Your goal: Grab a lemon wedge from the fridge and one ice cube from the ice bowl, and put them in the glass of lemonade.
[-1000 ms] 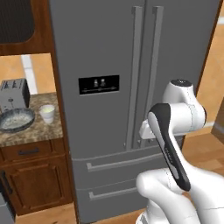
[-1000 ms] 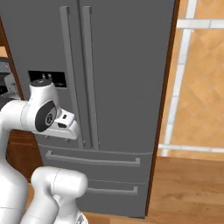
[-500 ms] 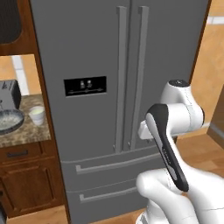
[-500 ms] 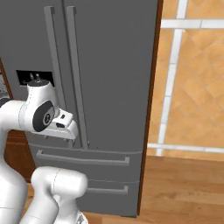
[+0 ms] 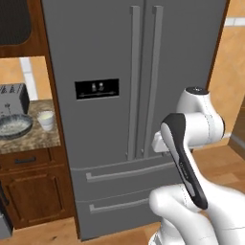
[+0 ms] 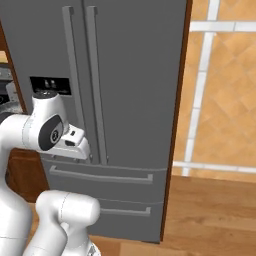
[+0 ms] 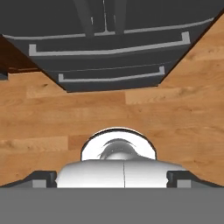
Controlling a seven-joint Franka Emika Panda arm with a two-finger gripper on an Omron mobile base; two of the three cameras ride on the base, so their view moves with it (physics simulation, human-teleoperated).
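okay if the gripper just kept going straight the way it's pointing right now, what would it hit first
Most likely the wooden floor. The hand view looks down along the gripper at floorboards in front of the fridge, whose two lower drawers sit further up the frame. Depth is hard to judge.

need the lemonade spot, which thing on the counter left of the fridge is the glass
The glass of lemonade is the small whitish tapered cup nearest the fridge. The ice bowl is wide and blue-grey; the toaster stands behind them.

The camera looks down at the foot of the fridge [image 7: 109, 48], whose two lower drawers, each with a long bar handle, are shut. Below it spreads a wooden floor [image 7: 175, 109]. A dark cabinet [image 7: 15, 59] stands left of the fridge.
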